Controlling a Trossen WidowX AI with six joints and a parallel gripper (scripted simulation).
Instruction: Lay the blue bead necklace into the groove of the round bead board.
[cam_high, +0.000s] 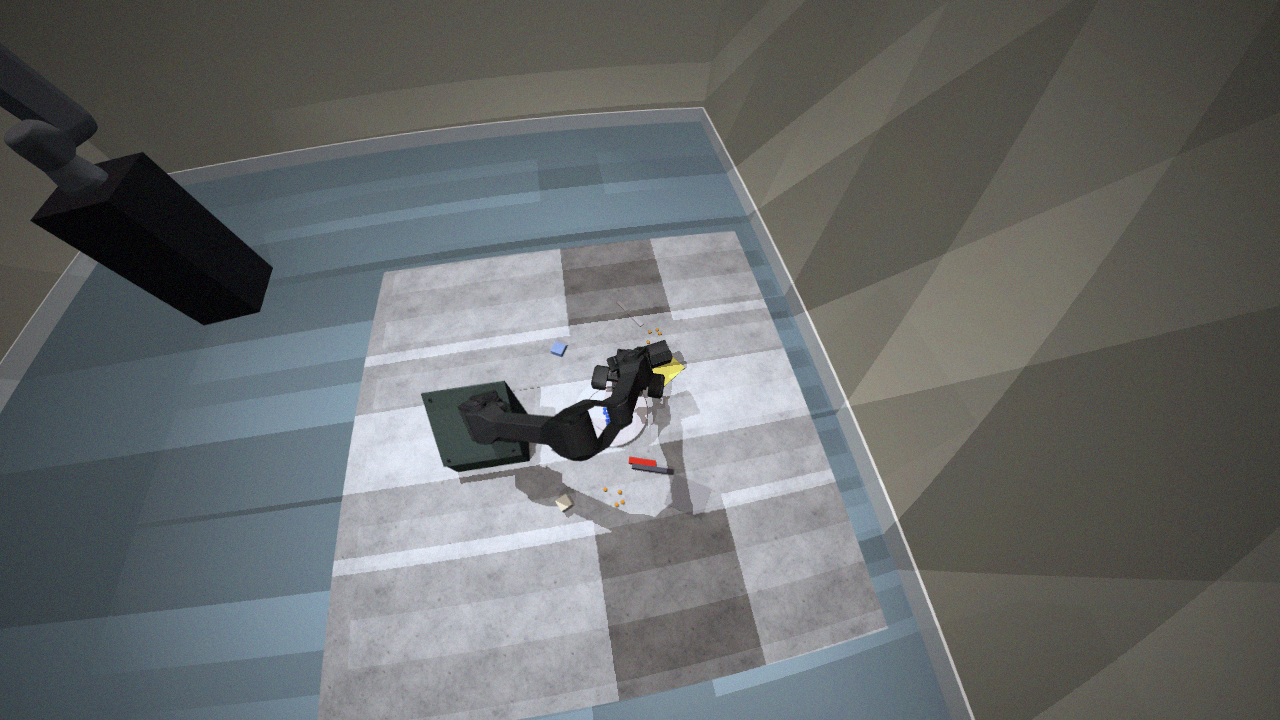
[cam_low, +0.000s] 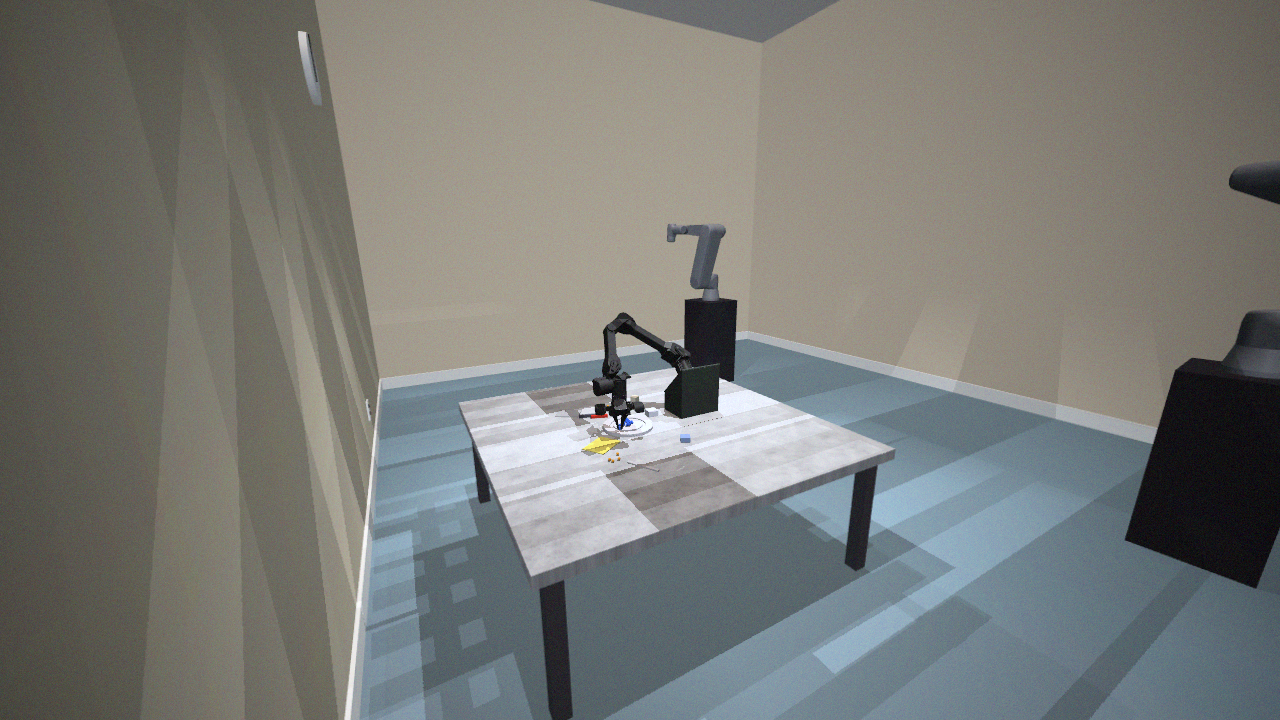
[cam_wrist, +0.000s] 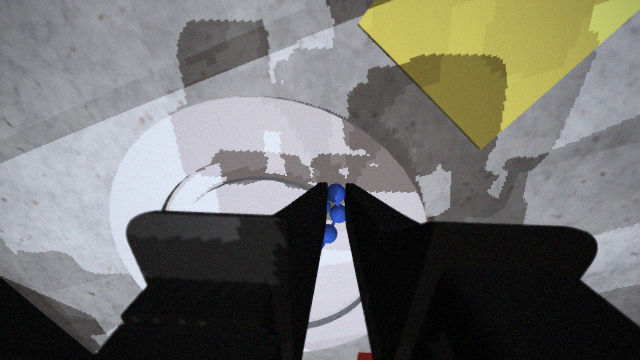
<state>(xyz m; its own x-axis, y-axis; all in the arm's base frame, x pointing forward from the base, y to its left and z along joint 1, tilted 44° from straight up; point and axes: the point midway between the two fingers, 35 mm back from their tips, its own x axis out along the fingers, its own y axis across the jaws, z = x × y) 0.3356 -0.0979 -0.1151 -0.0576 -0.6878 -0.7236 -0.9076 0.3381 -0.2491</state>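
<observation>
The blue bead necklace (cam_wrist: 335, 212) is pinched between the two dark fingers of the gripper (cam_wrist: 336, 200), which is clenched on it: a few round beads show in the narrow slot between the jaws, stacked one above another, and the rest of the strand is hidden behind the fingers. Directly below the gripper lies the round bead board (cam_wrist: 150, 170), a pale disc whose thin dark groove (cam_wrist: 240, 179) curves away to the left of the fingertips and reappears under them on the near side. A yellow sheet (cam_wrist: 480, 60) lies ahead and to the right, off the board. The strand is likely light and limp, so it should drape and swing rather than hold a shape, and smooth round beads may roll or slip in a pinch. A hold near one end would probably let the free length trail down into the groove as the gripper follows the curve.
</observation>
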